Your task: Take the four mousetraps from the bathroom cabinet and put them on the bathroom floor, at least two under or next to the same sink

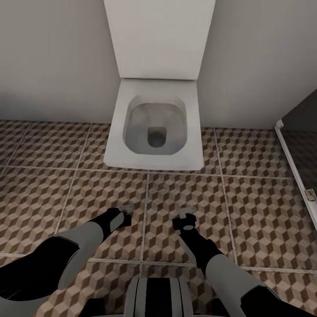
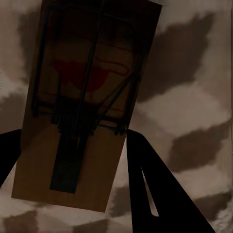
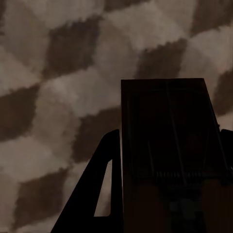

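A white toilet (image 1: 154, 127) with its lid raised stands against the pale wall (image 1: 53, 57), its open bowl holding nothing but a dark drain at the bottom. It sits beyond both pincers, on a bathroom floor (image 1: 259, 211) of brown-and-beige cube-patterned tiles with pale grout lines. Two robot arms reach forward and down over these tiles. The left pincer (image 1: 127, 210) hangs just above the floor, and its wrist camera shows its two dark fingers (image 2: 160, 194) closed on either side of one mousetrap (image 2: 82, 107), a flat brown wooden board with dark wire fittings and a red mark, held flat with the patterned tile beyond it. The right pincer (image 1: 187, 213) hangs level with the left one, a short way beside it, and its wrist camera shows its dark fingers (image 3: 99, 194) flanking a second mousetrap (image 3: 170, 145), seen in deep shadow, also with tile beyond it. Two mousetraps can be counted, one in each pincer. Off to the right pincer's outer side, a white-framed dark panel (image 1: 304, 145) stands along the edge of the floor.
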Controlling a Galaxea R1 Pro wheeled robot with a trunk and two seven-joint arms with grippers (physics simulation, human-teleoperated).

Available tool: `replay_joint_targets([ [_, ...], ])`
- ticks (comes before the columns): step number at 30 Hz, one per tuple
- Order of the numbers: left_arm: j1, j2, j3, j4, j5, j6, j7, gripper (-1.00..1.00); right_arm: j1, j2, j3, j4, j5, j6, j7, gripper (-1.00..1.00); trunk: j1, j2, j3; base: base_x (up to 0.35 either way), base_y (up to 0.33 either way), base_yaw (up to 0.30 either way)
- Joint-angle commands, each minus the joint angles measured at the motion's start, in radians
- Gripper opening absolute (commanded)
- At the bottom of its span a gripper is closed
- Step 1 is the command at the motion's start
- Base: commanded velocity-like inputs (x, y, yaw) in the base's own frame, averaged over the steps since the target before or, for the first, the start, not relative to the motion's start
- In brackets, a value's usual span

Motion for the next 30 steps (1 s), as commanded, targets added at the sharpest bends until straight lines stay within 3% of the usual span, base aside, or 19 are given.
replay_joint_targets([
  [1,0.000,0.000,-0.008,-0.002,0.007,0.002,0.003,-1.00,0.000,-0.001,0.008,-0.001,-0.010,0.000,-0.007,-1.00,0.000,0.000,0.000,0.022,0.000,0.000],
  [9,0.001,0.000,-0.019,0.023,0.007,-0.173,0.000,-1.00,0.000,-0.001,0.009,0.021,-0.006,-0.123,-0.006,-1.00,0.000,0.000,0.000,0.006,0.000,0.000],
  [16,0.002,0.001,-0.120,0.056,0.007,-0.243,-0.088,-1.00,0.000,-0.002,0.019,0.027,0.025,-0.144,-0.003,-1.00,0.000,0.000,0.000,0.000,0.000,0.000],
  [20,0.002,0.001,-0.145,0.092,0.007,-0.332,-0.126,-1.00,0.000,-0.002,0.023,0.037,0.052,-0.167,0.032,-1.00,0.000,0.000,0.000,0.000,0.000,0.000],
  [24,0.003,0.002,-0.151,0.103,0.007,-0.362,-0.134,-1.00,0.000,-0.001,0.024,0.045,0.059,-0.175,0.086,-1.00,0.000,0.000,0.000,0.000,0.000,0.000],
  [30,0.004,0.002,-0.152,0.106,0.007,-0.371,-0.137,-1.00,0.000,-0.001,0.024,0.054,0.061,-0.177,0.106,-1.00,0.000,0.000,0.000,0.000,0.000,0.000],
])
